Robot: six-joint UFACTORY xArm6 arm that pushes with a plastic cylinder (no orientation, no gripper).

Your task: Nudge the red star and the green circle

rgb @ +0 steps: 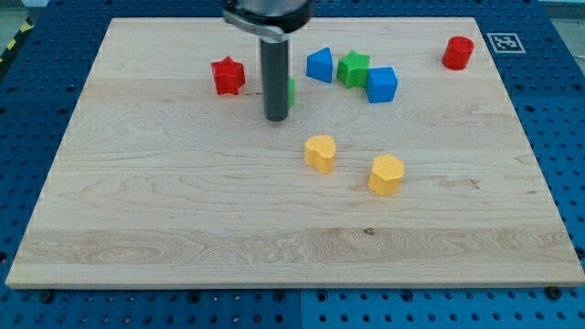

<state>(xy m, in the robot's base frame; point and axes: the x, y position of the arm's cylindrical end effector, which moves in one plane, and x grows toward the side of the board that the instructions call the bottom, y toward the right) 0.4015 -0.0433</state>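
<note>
The red star (228,75) lies on the wooden board (183,210) at the upper left of the block group. The green circle (290,92) is mostly hidden behind my rod; only a green sliver shows at the rod's right edge. My tip (277,119) rests on the board right in front of the green circle, to the right of and slightly below the red star, about a block's width from it.
A blue triangular block (320,65), a green star (353,68) and a blue cube (381,84) cluster right of the rod. A red cylinder (458,53) sits at the upper right. A yellow heart (320,153) and a yellow hexagon (386,174) lie below.
</note>
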